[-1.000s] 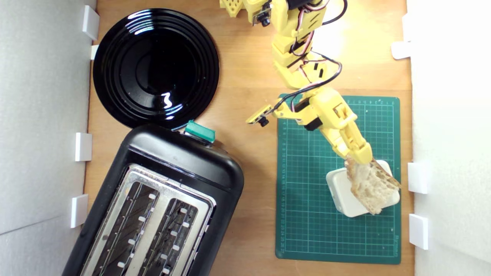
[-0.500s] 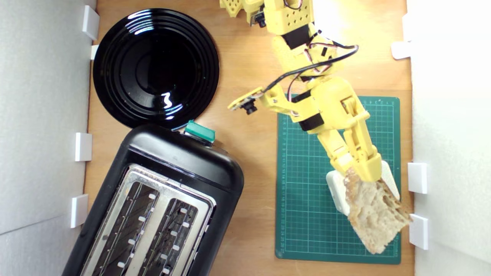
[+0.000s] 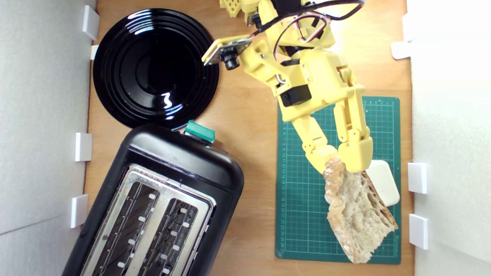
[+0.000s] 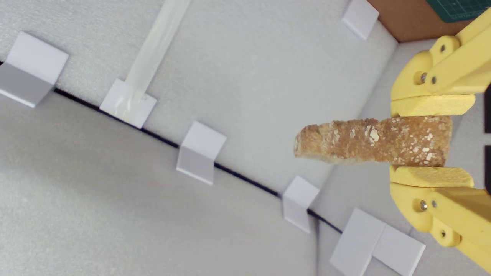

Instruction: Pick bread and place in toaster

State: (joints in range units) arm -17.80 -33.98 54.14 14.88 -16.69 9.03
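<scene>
Seen from the exterior view, the yellow gripper (image 3: pixel 339 163) clamps the bread (image 3: pixel 356 214) by its upper end, and the slice hangs over the green cutting mat (image 3: pixel 303 214) at the exterior view's right, higher and larger in frame than half a second ago, when it sat lower against the white block (image 3: pixel 383 182); that block now shows more of its top beside the crust. The arm has swung toward the top of the frame, and its small camera now hangs at the rim of the black plate (image 3: pixel 153 65). The toaster (image 3: pixel 184 161), black with a silver top and a green lever knob (image 3: pixel 199 131), stands well apart at the exterior view's lower left, both slots empty. The wooden table (image 3: pixel 249 191) is fenced by white foam walls (image 3: pixel 42 134) held with white clips. In the wrist view, the two yellow pads (image 4: pixel 431 105) press the bread (image 4: pixel 368 142) from either side, its brown floury crust facing the lens, with the foam walls (image 4: pixel 249 76), their clips and a corner of the table behind.
</scene>
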